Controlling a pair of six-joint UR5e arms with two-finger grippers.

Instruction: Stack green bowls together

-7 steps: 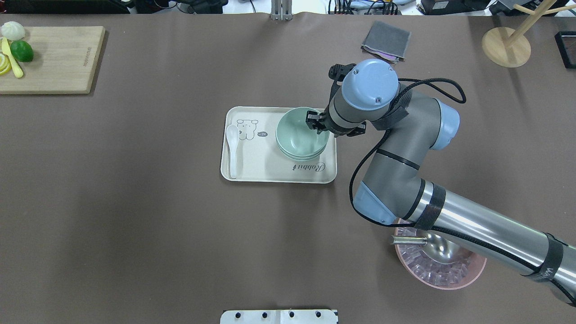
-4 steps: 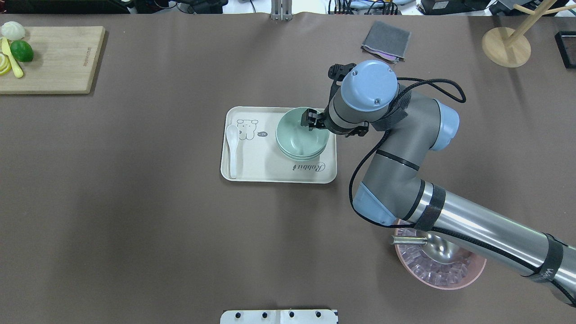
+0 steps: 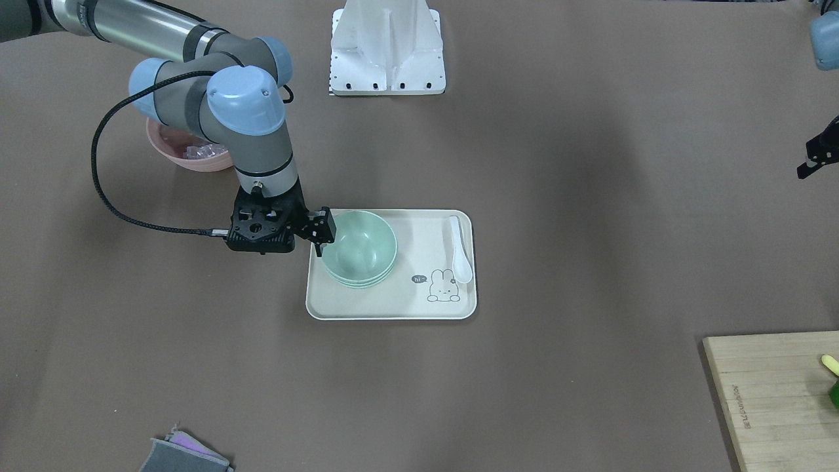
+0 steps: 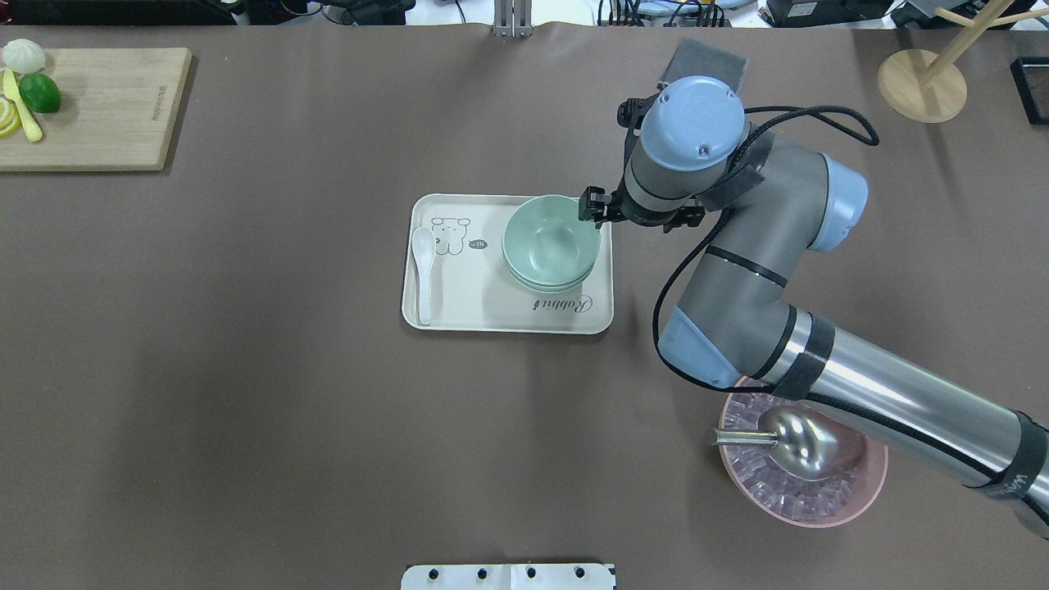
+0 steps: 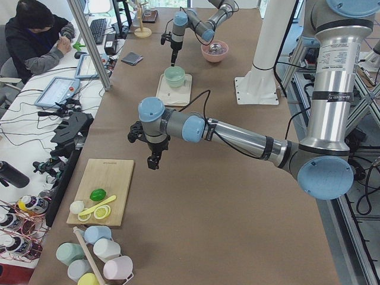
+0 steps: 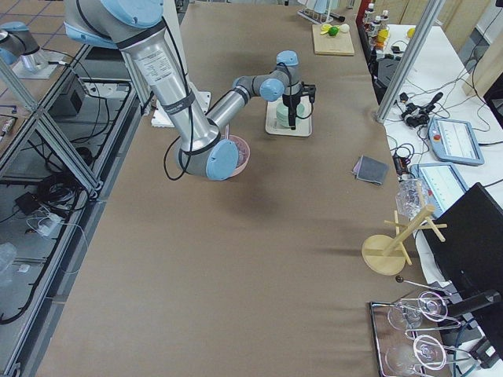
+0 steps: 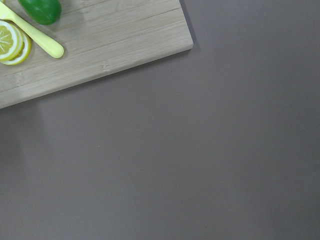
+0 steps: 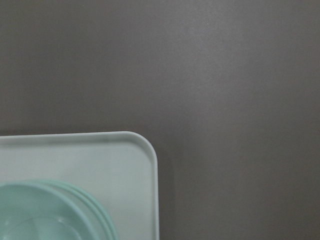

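Observation:
Three pale green bowls (image 4: 547,242) sit nested in one stack on the right part of the cream tray (image 4: 467,307). They also show in the front view (image 3: 359,246) and at the lower left of the right wrist view (image 8: 45,212). My right gripper (image 4: 593,207) hangs just off the stack's right rim, apart from it, with jaws open and empty; it shows in the front view (image 3: 320,233) too. My left gripper (image 3: 815,157) is far off at the table's left end, near the cutting board, empty, and I cannot tell whether it is open or closed.
A white spoon (image 4: 423,270) lies on the tray's left side. A pink bowl with a metal scoop (image 4: 807,467) sits under my right arm. A cutting board (image 4: 98,106) with a lime is at far left, a grey cloth (image 4: 711,56) and a wooden stand (image 4: 922,84) at the far right.
My right gripper has let go of the top bowl's rim and drawn back to the right and away from the stack. The bowls stay nested.

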